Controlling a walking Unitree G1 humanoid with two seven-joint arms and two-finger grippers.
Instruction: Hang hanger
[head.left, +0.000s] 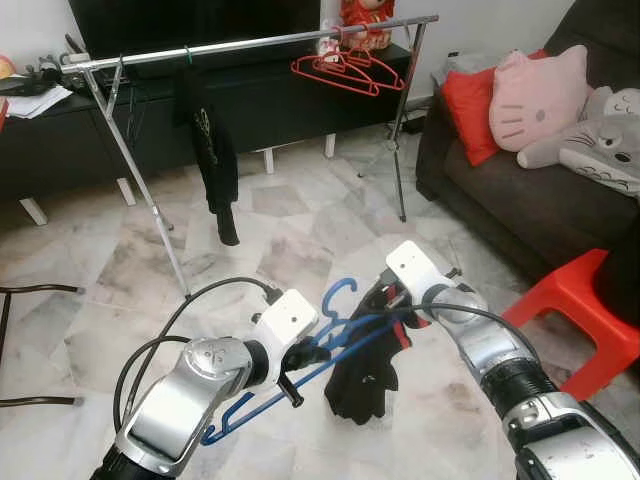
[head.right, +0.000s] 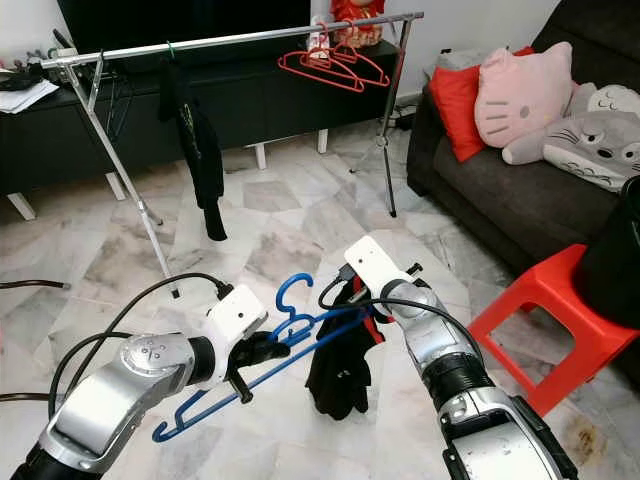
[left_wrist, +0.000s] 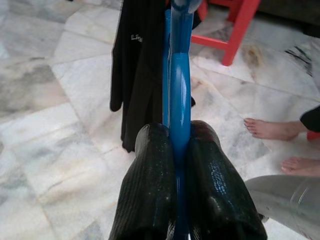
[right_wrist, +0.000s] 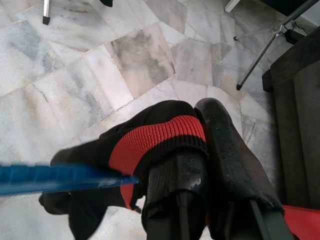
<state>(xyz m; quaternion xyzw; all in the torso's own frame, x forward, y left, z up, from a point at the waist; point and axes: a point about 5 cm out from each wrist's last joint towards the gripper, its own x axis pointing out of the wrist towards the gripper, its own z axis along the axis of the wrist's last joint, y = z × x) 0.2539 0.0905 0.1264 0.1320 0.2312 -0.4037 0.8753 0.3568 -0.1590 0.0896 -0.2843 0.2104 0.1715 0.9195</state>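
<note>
In front of the clothes rail (head.left: 250, 45), low over the marble floor (head.left: 300, 230), one blue hanger (head.left: 300, 365) was held between the two grippers. The left gripper (left_wrist: 177, 165) had its two fingers pinched tight on the hanger's blue bar. The right gripper (right_wrist: 200, 165) had its fingers closed on the red-trimmed collar of one black garment (head.right: 340, 375), which hung from the hanger's farther end. White lettering showed on that garment in the left wrist view, too small to read.

On the rail hung a second black garment (head.left: 215, 165) toward its left end and three red hangers (head.left: 350, 70) toward its right end. To the right of the rail stood one dark sofa (head.left: 520, 200) with one red cushion (head.left: 470, 110), one pink cat-faced pillow (head.left: 540, 95) and one grey plush toy (head.left: 600, 135). One red stool (head.left: 585, 320) stood nearer than the sofa, and a person's two bare feet (left_wrist: 272, 130) rested on the floor beside it.
</note>
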